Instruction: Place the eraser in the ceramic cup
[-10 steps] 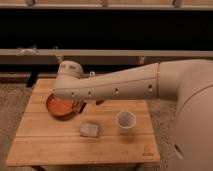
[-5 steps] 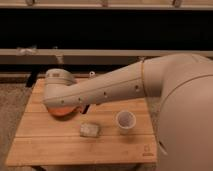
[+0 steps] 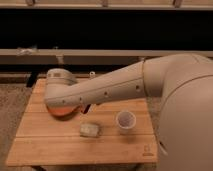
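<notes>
The ceramic cup (image 3: 125,121) is small, white and handleless, and stands upright on the wooden table (image 3: 45,145) right of centre. My arm reaches from the right across the table, with its bulky wrist (image 3: 60,87) over the table's left part. The gripper (image 3: 84,107) is under the wrist, high above the table, right of the orange bowl (image 3: 61,110), and only a dark bit of it shows. I cannot make out which thing is the eraser, and cannot tell whether it is hidden under the arm. The cup is apart from the gripper, to its right.
A pale whitish block (image 3: 90,130) lies on the table in front of the bowl, left of the cup. A small clear shaker (image 3: 92,75) stands at the table's back edge. A low dark wall with a ledge runs behind the table.
The arm has turned a little at the wrist, but the gripper has barely moved. The wrist now covers more of the orange bowl. The cup and the pale block have not moved.
</notes>
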`<state>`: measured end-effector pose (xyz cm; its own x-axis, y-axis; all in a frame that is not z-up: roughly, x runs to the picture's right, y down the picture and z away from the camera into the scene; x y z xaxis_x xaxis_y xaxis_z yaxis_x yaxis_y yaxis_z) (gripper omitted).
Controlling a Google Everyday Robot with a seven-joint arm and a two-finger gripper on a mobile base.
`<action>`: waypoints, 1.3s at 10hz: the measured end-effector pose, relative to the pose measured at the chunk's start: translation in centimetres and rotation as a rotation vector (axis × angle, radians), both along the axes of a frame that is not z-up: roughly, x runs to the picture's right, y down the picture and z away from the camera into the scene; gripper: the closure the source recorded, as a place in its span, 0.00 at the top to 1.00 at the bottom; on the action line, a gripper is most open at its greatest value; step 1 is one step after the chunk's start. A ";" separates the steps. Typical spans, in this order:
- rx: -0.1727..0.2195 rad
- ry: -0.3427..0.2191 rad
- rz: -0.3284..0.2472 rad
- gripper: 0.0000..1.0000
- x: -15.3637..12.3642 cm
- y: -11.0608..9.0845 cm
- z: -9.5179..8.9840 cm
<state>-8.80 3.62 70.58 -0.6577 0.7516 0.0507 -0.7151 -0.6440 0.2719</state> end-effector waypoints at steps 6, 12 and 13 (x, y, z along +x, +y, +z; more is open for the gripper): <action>0.028 0.133 0.082 0.00 4.7 -1.3 1.5; 0.032 0.228 0.221 0.00 11.2 -1.6 0.9; 0.031 0.239 0.233 0.00 12.1 -1.4 0.7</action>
<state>3.30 2.24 71.24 -0.7785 0.5777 0.2452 -0.4656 -0.7936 0.3917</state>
